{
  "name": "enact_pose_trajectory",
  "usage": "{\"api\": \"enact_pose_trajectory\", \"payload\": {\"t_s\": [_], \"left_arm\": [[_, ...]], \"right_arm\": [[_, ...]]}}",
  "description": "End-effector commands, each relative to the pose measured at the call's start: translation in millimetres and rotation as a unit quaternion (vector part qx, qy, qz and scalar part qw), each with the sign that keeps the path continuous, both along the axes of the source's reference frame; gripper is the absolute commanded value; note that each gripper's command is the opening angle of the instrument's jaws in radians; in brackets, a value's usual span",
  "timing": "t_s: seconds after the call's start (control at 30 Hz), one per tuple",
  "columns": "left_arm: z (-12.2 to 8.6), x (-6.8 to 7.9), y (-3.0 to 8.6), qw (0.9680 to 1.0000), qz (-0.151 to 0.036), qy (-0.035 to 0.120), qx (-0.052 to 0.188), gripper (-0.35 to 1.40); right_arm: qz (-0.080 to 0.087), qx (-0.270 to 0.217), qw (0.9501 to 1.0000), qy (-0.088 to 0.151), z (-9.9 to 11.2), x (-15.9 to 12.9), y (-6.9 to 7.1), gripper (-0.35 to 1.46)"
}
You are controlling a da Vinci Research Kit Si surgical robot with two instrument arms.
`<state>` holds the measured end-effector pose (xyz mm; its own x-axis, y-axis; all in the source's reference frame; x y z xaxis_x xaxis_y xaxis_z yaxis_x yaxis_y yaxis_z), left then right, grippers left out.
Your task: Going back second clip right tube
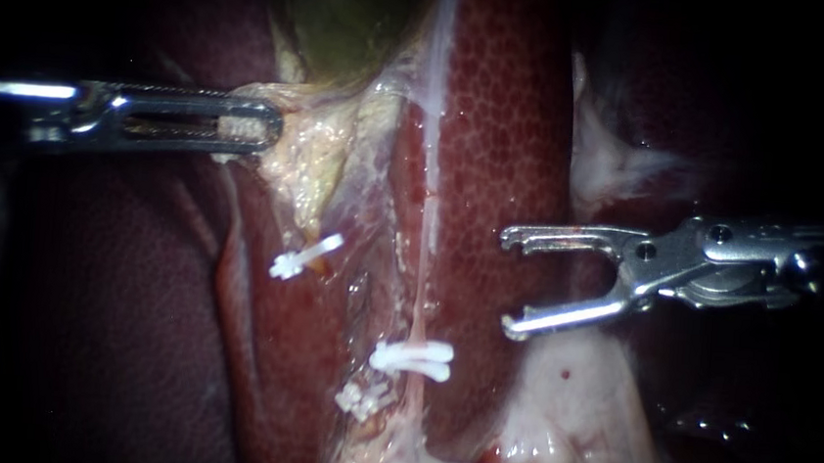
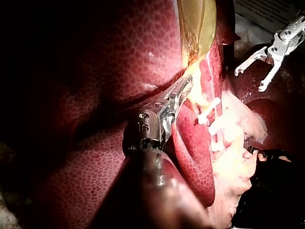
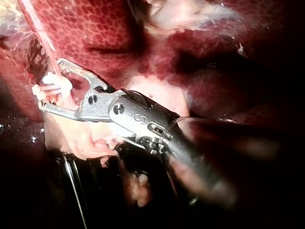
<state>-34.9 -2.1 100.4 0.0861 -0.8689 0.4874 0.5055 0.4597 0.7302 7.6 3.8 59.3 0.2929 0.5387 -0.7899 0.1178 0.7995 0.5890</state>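
Right instrument [image 1: 506, 282] agape; clip [image 1: 412, 357] (crosswise)

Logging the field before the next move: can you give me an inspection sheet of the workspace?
Surface: liver, wet; gallbladder beside it.
Job's things: right tube carries a white clip; second clip sits there too.
Clutter: nothing seen.
Instruments: left instrument, jaws shut on pale tissue below the gallbladder; right instrument, jaws open and empty, beside the right tube.
Cables: nothing seen.
Surroundings: dark beyond the tissue.
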Motion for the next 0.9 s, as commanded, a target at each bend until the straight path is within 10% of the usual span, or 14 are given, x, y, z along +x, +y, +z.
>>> {"api": "enact_pose_trajectory", "payload": {"t_s": [0.03, 0.9], "left_arm": [[0.3, -0.2, -0.1, 1.0000, -0.001, -0.001, -0.001, -0.35], [4.1, -4.8, -2.2, 0.9996, 0.024, 0.003, 0.014, -0.35]], "right_arm": [[0.000, 0.000, 1.0000, 0.000, 0.0, 0.0, 0.0, 0.60], [0.003, 0.002, 1.0000, 0.003, -0.1, -0.1, 0.2, 0.60]]}}
